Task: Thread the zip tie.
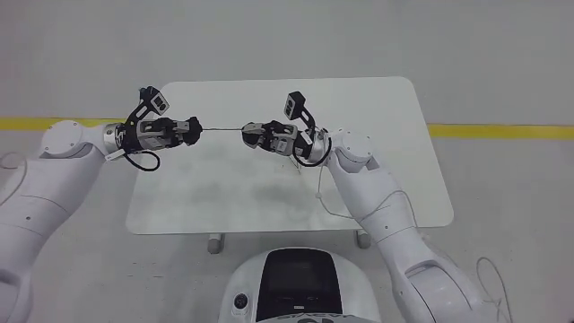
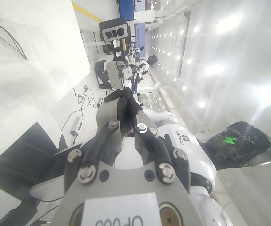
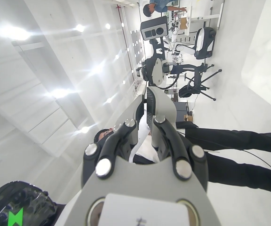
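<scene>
Holding the zip tie [image 1: 221, 129] as a straight strand between them, the left gripper [image 1: 198, 129] and right gripper [image 1: 245, 133] hang above the desk [image 1: 386, 170], nearer its far left corner. Each has its jaws pinched narrow on one end. Threading looks barely begun, since no loop shows. The next move likely calls for bending the tail round to meet the head squarely. Room to swing lies toward the desk's right and near edges.

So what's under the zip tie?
Just bare white table. The zip tie stretches in the air above it, between the left pincer and right pincer. Its ends are hidden inside the pincers.
</scene>
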You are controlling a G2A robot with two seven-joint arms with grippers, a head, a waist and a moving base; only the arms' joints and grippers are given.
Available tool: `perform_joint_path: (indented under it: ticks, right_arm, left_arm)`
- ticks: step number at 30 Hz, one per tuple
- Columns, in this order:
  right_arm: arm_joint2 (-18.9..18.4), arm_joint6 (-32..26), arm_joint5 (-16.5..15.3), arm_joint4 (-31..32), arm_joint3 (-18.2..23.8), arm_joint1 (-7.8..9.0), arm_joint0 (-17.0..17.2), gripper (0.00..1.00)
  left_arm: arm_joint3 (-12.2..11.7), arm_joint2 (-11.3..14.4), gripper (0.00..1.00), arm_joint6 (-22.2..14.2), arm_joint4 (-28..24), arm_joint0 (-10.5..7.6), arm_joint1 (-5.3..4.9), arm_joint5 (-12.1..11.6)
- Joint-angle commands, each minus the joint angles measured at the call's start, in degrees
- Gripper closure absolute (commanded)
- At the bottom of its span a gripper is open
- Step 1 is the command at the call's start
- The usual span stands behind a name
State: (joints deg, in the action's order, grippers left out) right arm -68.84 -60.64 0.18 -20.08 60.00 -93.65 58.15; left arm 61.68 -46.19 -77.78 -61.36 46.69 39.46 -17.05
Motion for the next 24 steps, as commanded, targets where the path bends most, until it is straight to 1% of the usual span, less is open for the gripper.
perform_joint_path:
  ticks: [1,7,15,17,19,20,24]
  right_arm:
    - [0.01,0.33,-0.18,-0.29,0.04,0.2,0.1,1.0]
    - [-0.1,1.06,-0.42,-1.79,-0.07,0.68,0.37,1.0]
    - [-0.1,1.06,-0.42,-1.79,-0.07,0.68,0.37,1.0]
    - [0.25,1.86,-0.44,-2.16,0.87,0.69,1.07,1.0]
    - [0.92,1.18,-0.33,-3.73,1.65,0.66,1.59,1.0]
    - [1.34,1.03,-0.3,-4.07,1.62,0.63,1.57,1.0]
    - [3.12,0.16,-0.97,-6.38,0.19,0.33,0.81,1.0]
  left_arm:
    - [0.0,0.0,0.0,0.0,0.0,0.0,0.0,0.0]
    - [0.0,0.0,0.0,0.0,0.0,0.0,0.0,0.0]
    - [0.0,0.0,0.0,0.0,0.0,0.0,0.0,0.0]
    - [1.34,-0.12,0.0,0.34,-0.83,0.52,0.15,0.14]
    - [2.07,-0.47,0.0,-1.13,-0.35,0.77,0.18,-0.39]
    - [2.38,-0.59,0.0,-1.42,-0.43,0.88,0.25,-0.59]
    - [4.12,-0.53,0.0,-1.86,-1.14,1.22,0.77,0.02]
